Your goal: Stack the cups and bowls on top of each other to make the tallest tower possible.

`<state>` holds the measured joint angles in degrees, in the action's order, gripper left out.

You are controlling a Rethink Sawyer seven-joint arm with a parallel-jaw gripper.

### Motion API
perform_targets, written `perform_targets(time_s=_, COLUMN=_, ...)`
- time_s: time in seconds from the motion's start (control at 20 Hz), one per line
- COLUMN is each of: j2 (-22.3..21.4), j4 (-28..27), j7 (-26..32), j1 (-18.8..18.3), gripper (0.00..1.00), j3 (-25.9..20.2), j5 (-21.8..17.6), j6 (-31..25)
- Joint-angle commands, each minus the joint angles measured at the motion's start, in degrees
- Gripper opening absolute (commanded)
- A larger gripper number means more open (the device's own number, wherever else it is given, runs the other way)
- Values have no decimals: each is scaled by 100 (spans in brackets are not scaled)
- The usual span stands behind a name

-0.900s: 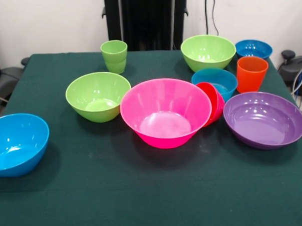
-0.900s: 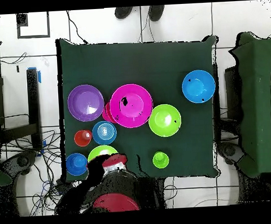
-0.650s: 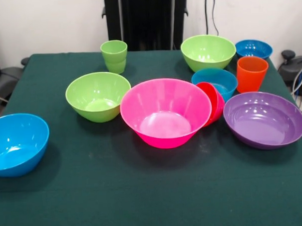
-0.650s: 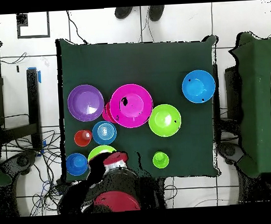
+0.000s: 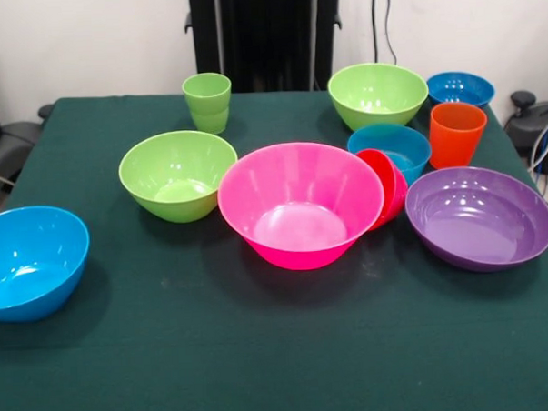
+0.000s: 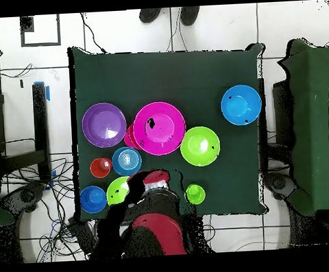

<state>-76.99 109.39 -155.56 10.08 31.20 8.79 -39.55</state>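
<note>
Nothing is stacked yet: the glossy plastic bowls, such as the big pink bowl (image 5: 301,215) at centre frame, sit singly on the green table (image 5: 262,352), so a first pick comes next; whether the end effector is open, I cannot tell

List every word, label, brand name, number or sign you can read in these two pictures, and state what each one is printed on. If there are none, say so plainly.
None: no readable text, number or sign shows in either view.
The big pink bowl, the purple bowl, the orange cup and the light green cup are plain.
The green table cloth carries no markings.
</note>
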Motion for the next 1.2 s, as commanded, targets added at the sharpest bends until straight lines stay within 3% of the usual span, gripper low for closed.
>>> perform_targets(time_s=0.05, j2=314, j4=988, j7=-181, j1=-101, gripper=0, j3=-284, j5=-155, j6=-95)
perform_targets(time_s=0.1, j2=179, j4=762, j7=-153, j1=-31, gripper=0, j3=-191, j5=-243, j6=-501)
perform_targets(time_s=0.35, j2=60, j4=342, j7=-282, j1=122, gripper=0, j3=-15, j5=-450, j6=-1261)
perform_targets(time_s=0.55, j2=-378, j4=-1040, j7=-457, j1=380, gripper=0, j3=250, j5=-788, j6=-3095)
perform_targets(time_s=0.7, j2=-505, j4=-2148, j7=-290, j1=287, gripper=0, j3=206, j5=-950, j6=-4285)
perform_targets(time_s=0.9, j2=-551, j4=-3191, j7=-184, j1=59, gripper=0, j3=12, j5=-1055, j6=-5374)
perform_targets(time_s=1.2, j2=-489, j4=-4348, j7=62, j1=-370, gripper=0, j3=-250, j5=-940, j6=-6802)
